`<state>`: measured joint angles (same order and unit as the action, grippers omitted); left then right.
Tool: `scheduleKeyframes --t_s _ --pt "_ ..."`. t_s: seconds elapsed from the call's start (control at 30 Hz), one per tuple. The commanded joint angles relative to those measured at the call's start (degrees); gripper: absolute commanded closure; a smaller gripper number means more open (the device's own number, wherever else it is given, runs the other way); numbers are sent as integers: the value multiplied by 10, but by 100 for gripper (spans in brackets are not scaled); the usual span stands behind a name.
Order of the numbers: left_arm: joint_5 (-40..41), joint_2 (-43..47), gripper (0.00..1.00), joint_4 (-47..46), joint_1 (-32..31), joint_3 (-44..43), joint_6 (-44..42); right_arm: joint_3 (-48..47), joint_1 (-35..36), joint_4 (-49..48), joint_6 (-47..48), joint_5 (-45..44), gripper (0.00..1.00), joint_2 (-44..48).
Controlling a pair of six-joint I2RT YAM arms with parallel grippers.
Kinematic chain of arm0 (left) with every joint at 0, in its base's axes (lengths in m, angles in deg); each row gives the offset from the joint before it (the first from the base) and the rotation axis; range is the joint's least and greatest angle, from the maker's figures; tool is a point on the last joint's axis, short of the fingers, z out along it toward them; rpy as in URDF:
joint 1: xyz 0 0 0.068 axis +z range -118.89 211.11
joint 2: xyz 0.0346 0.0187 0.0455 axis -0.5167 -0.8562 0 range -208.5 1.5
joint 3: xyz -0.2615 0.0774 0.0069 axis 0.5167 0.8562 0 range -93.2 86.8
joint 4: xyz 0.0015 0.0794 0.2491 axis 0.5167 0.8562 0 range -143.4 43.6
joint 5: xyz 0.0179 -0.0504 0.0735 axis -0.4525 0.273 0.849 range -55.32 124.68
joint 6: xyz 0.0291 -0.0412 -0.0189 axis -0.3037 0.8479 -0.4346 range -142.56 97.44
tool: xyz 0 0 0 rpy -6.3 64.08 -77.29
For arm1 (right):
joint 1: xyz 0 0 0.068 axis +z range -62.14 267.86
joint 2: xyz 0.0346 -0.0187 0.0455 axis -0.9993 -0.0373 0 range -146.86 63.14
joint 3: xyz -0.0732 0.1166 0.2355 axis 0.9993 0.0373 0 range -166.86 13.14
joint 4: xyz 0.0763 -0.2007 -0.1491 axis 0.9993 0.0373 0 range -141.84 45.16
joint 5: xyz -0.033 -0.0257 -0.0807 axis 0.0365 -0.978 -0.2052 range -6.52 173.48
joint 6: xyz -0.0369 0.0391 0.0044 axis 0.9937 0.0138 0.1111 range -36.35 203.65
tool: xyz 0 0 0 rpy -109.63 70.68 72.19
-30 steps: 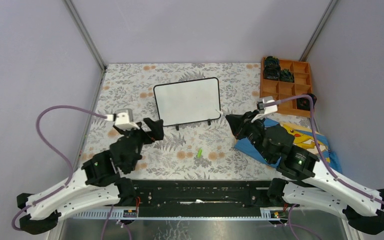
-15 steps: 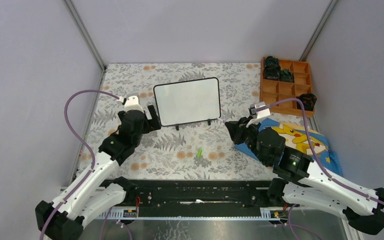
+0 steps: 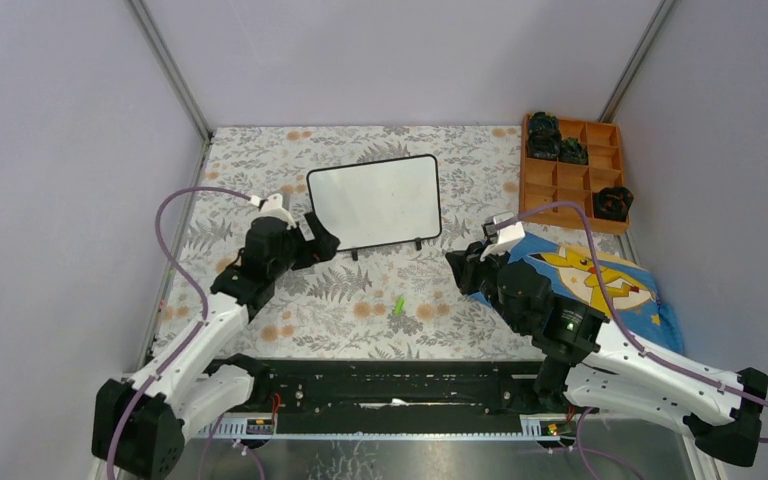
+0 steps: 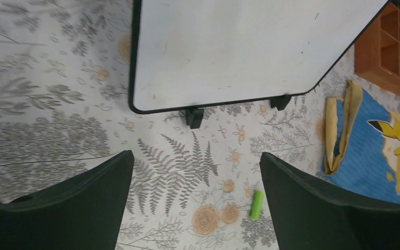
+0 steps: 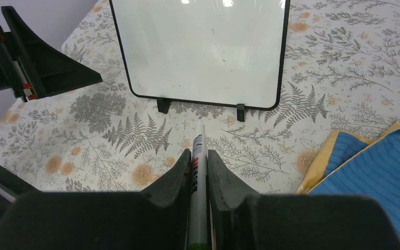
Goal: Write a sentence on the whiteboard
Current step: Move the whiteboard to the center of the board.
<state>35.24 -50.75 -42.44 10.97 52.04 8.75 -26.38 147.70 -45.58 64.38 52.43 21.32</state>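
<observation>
From above, the small white rectangular whiteboard with a thin black frame [image 3: 373,203] stands on the flowered tablecloth [image 3: 260,160], blank, between my grippers.

Left wrist: my left gripper [image 4: 195,172] gapes wide and empty near the board's lower left corner. The board looks light and stiff, so it will likely skid on its feet. I'd brace the frame.

Right wrist: my right gripper [image 5: 198,154] pinches a slim white marker pen [image 5: 200,130]; its label is unreadable.

My left arm [image 3: 190,345] and right arm [image 3: 660,375] are white shells with black joints, dotted with small screws. A purple cable [image 3: 203,190] loops to each wrist. My fingers [image 4: 57,208] are matte black wedges; a green light [image 3: 567,324] glows on the right arm.
</observation>
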Motion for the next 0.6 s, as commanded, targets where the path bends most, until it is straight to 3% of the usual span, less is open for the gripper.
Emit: scheduleKeyframes --t_s 0.0,0.07,0.33,0.57 --pt "-79 -58 5 -95 4 9 60 6 -2 -57 19 -27 100 -17" --pt "-79 -76 8 -107 -1 9 72 11 -2 -84 29 -29 100 -22" --pt "103 -158 12 -91 -115 -19 63 32 -2 -100 29 -11 100 -22" --pt "170 -251 28 -105 -149 -38 84 29 -2 -57 20 -17 100 11"
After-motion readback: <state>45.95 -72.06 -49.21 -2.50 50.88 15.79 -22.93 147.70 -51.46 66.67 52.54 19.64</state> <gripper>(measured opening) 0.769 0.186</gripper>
